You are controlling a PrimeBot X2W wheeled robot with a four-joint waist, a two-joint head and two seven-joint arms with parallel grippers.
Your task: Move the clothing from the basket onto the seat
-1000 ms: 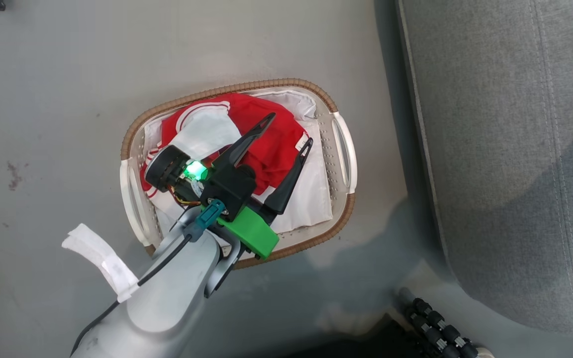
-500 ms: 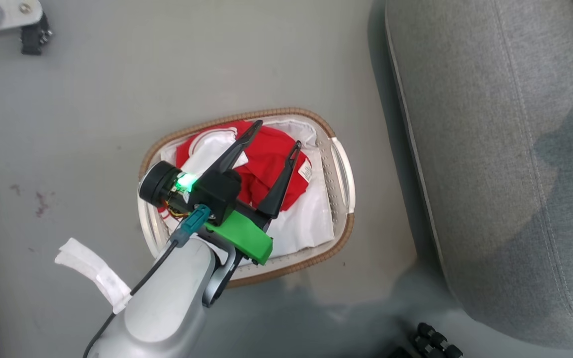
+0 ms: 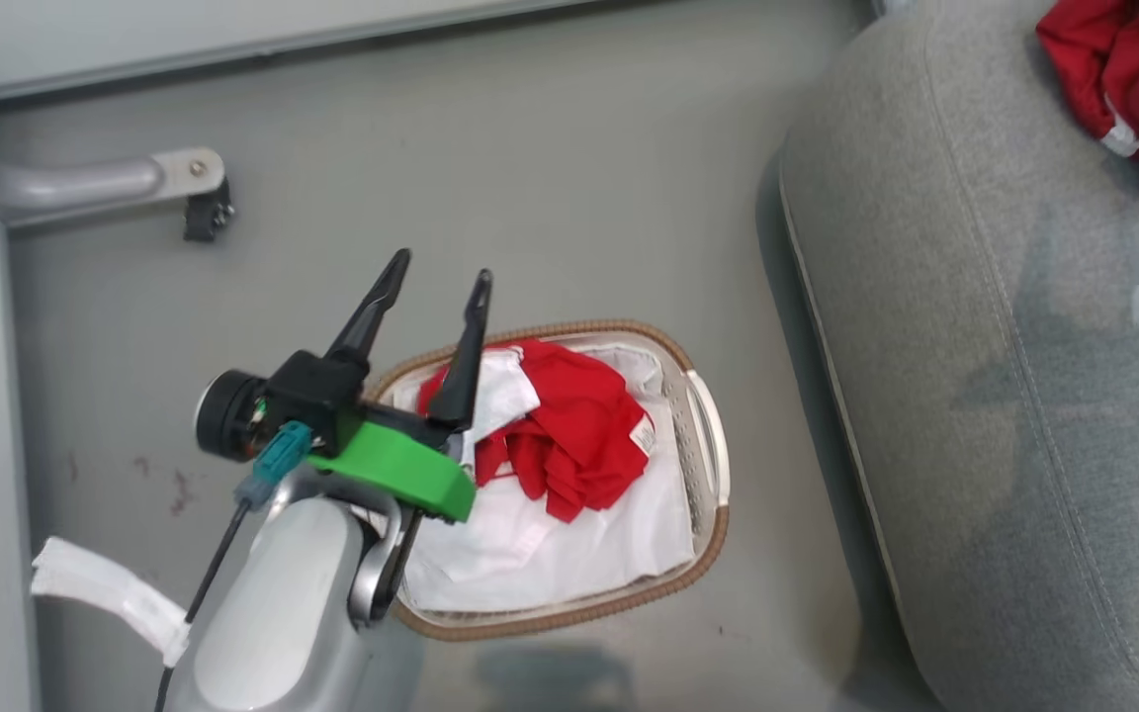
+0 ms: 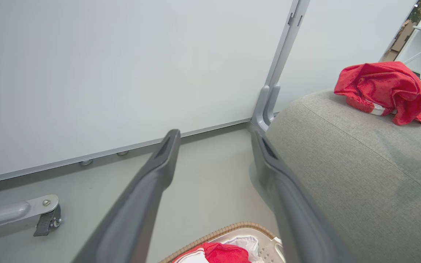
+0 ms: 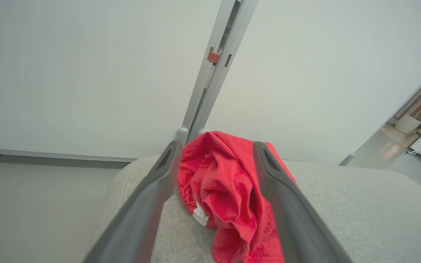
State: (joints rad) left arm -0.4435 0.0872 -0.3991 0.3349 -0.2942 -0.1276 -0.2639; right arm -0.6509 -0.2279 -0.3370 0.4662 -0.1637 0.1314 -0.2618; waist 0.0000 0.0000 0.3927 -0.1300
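Between the fingers of the right gripper (image 5: 216,146), at the centre of the right wrist view, a red garment (image 5: 228,197) lies slumped on the seat (image 5: 360,204). The jaws stand wide apart and pinch nothing, so I judge this drop as good as made.

What matters now is the withdrawal. Back the fingers out along their own line, so neither tip snags a fold and drags the cloth toward the seat's rounded edge.

Left of centre in the head view, the left gripper (image 3: 441,272) is likewise spread wide and empty, its tips past the upper-left rim of the basket (image 3: 711,445). A second garment (image 3: 574,440) lies mid-frame in the basket, on the white liner (image 3: 569,564). For that pick, the left fingers should tip down onto the red heap's crest and close on red alone, not the liner.
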